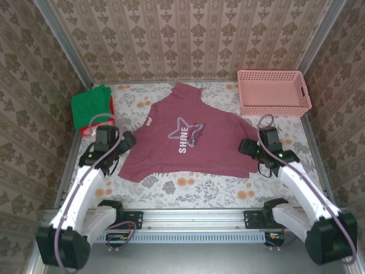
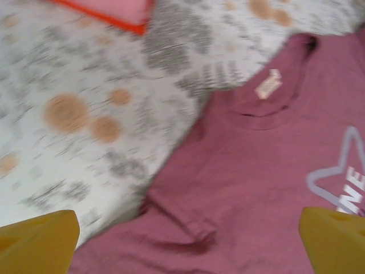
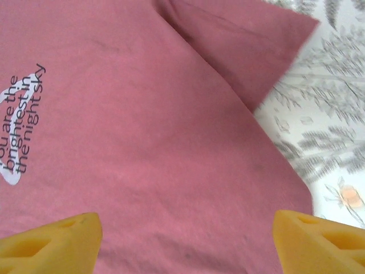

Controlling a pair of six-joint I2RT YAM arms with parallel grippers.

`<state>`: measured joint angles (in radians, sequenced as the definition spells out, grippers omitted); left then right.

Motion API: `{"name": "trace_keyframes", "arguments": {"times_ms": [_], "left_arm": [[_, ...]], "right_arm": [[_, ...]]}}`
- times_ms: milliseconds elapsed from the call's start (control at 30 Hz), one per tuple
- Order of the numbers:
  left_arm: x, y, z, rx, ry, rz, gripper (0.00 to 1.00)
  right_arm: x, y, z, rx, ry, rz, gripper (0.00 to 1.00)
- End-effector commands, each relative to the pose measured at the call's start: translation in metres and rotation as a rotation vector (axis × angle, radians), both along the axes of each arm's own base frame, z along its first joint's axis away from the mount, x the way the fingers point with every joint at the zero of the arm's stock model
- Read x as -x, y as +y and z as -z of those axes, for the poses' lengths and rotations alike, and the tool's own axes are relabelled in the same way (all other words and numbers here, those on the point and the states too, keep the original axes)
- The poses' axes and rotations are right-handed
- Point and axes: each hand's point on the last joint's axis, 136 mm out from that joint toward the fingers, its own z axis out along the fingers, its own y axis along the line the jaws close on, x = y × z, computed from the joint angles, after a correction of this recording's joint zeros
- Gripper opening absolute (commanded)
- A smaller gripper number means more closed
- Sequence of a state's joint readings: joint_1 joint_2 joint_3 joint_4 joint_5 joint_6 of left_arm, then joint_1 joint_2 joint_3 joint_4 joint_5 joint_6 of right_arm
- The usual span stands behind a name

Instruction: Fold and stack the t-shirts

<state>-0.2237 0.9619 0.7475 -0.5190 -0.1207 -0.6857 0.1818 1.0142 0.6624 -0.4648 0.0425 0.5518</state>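
Note:
A maroon t-shirt point(image 1: 182, 142) with a pale "SHINE" star print lies spread flat, front up, in the middle of the table. At the back left a folded green t-shirt point(image 1: 90, 105) rests on a folded red one point(image 1: 112, 107). My left gripper point(image 1: 128, 140) hovers at the maroon shirt's left sleeve. It stands open by the shoulder edge, its yellow fingertips point(image 2: 40, 242) wide apart. My right gripper point(image 1: 247, 146) hangs over the shirt's right side. Its fingertips point(image 3: 51, 240) are spread above flat maroon cloth point(image 3: 142, 142), and it holds nothing.
A pink plastic lattice basket point(image 1: 274, 108) stands at the back right corner. The floral tablecloth point(image 1: 194, 188) shows bare along the front edge below the shirt's hem. Patterned walls close in the table on three sides. The red shirt's edge point(image 2: 114, 21) lies just beyond my left gripper.

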Motion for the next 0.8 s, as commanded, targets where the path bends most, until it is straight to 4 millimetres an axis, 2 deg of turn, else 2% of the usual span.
{"name": "trace_keyframes", "arguments": {"times_ms": [0,167,267,367,433,533,633,767], "left_arm": [[-0.049,-0.043,-0.009,-0.027,-0.067,0.133,1.0],[-0.118,-0.114,0.022,0.058,-0.024,0.269,1.0],[-0.151,-0.139,0.043,0.114,0.017,0.298,1.0],[-0.171,-0.153,0.064,0.148,0.045,0.301,1.0],[-0.178,-0.153,0.08,0.15,0.08,0.285,1.0],[-0.178,-0.141,0.109,0.169,0.141,0.231,0.99],[-0.17,-0.122,0.133,0.194,0.188,0.166,0.99],[-0.151,-0.093,0.147,0.186,0.221,0.102,0.99]], "right_arm": [[-0.044,0.009,-0.009,0.024,-0.076,-0.006,0.79],[-0.087,0.025,0.015,-0.031,-0.085,0.045,0.78],[-0.1,0.025,0.04,-0.006,-0.037,0.071,0.77],[-0.108,0.021,0.054,0.025,-0.006,0.087,0.76],[-0.111,0.021,0.062,0.034,0.01,0.088,0.76],[-0.117,0.02,0.08,0.028,0.056,0.084,0.76],[-0.124,0.026,0.093,0.017,0.094,0.064,0.77],[-0.134,0.035,0.1,0.015,0.123,0.032,0.77]]}}
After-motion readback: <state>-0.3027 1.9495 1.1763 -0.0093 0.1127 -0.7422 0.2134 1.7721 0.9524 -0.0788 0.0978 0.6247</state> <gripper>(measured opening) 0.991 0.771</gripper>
